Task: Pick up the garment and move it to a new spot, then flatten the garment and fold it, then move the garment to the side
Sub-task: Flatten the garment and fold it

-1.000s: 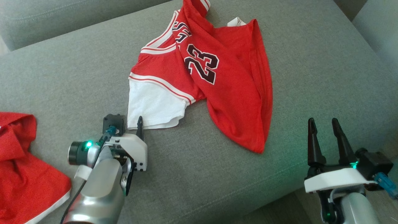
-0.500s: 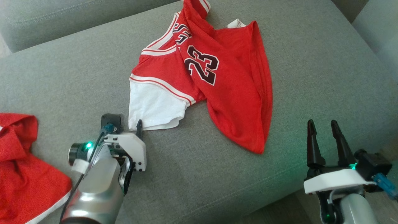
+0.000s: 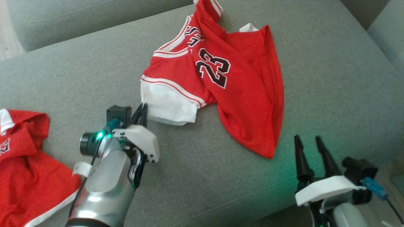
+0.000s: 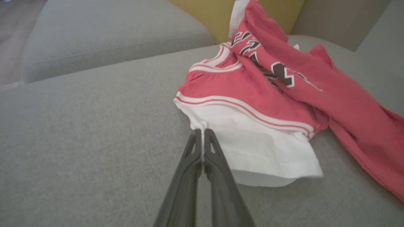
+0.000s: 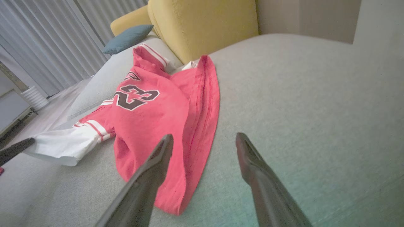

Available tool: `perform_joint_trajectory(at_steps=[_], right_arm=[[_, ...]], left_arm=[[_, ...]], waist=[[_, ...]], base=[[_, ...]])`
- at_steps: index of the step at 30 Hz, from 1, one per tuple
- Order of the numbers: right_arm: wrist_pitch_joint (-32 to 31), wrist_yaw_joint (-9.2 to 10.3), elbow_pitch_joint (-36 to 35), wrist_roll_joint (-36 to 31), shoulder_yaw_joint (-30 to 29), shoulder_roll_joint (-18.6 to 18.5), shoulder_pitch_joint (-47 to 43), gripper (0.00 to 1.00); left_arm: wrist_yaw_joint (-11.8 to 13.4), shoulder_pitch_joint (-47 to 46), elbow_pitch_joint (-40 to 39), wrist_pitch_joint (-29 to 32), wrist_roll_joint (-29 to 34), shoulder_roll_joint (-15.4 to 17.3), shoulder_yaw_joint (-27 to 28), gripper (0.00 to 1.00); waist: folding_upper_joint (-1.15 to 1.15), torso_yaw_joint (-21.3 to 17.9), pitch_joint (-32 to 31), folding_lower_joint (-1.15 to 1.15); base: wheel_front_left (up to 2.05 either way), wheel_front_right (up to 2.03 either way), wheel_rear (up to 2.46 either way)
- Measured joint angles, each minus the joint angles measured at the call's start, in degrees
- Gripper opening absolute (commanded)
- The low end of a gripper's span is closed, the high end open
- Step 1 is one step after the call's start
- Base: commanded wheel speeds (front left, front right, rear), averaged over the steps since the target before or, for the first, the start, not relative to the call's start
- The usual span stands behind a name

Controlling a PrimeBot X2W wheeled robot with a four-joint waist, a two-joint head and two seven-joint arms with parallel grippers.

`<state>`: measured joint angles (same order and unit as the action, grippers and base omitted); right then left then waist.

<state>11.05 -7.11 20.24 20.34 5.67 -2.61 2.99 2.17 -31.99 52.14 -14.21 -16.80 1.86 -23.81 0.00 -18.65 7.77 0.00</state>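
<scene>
Red jersey [image 3: 246, 94], grey sofa [image 3: 331, 78] — left claw [image 4: 202, 132] pinching sleeve [image 4: 262, 148]

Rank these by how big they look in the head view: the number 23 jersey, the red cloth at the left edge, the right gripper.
1. jersey
2. red cloth, cut off by the frame, so its full size is unsure
3. right gripper, smallest even though it is nearer the camera
</scene>
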Motion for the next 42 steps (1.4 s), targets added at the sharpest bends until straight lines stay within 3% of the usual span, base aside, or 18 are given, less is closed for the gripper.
perform_joint_trajectory(at_steps=[9, 18, 31, 32, 33, 42], right_arm=[[-3.2, 0.0, 9.1, 12.0, 5.0, 0.0, 1.4, 1.0], [-3.1, 0.0, 15.4, 17.7, 8.9, 0.0, 5.9, 1.0], [-0.9, 0.0, 22.1, 22.2, 12.6, -0.2, 9.8, 1.0], [-0.9, 0.0, 22.5, 22.6, 13.0, -0.3, 10.1, 0.81], [-0.9, 0.0, 22.9, 22.8, 13.6, -0.5, 10.5, 0.02], [-0.3, 0.0, 22.8, 23.9, 14.8, -0.8, 10.9, 0.0]], left_arm=[[3.4, 5.2, -19.5, -0.1, 2.8, 0.6, 3.4, 0.0], [3.9, 8.4, -24.8, -0.1, 4.3, 1.0, 6.5, 0.0], [3.3, 8.7, -26.0, -0.1, 5.8, 0.9, 8.4, 0.0], [3.3, 8.9, -26.0, -0.1, 6.1, 0.9, 8.5, 0.0], [3.3, 9.1, -26.0, -0.1, 6.2, 0.9, 8.7, 0.0], [3.1, 9.5, -26.2, -0.1, 5.5, 0.7, 12.3, 0.0]], waist=[[0.0, 2.3, 0.6, 0.0], [0.0, 3.5, 1.2, 0.0], [0.0, 3.9, 1.7, 0.0], [0.0, 3.9, 1.7, 0.0], [0.0, 3.9, 1.7, 0.0], [0.0, 4.2, 0.5, 0.0]], base=[[0.0, 0.0, 0.0], [0.0, 0.0, 0.0], [0.0, 0.0, 0.0], [0.0, 0.0, 0.0], [0.0, 0.0, 0.0], [0.0, 0.0, 0.0]])
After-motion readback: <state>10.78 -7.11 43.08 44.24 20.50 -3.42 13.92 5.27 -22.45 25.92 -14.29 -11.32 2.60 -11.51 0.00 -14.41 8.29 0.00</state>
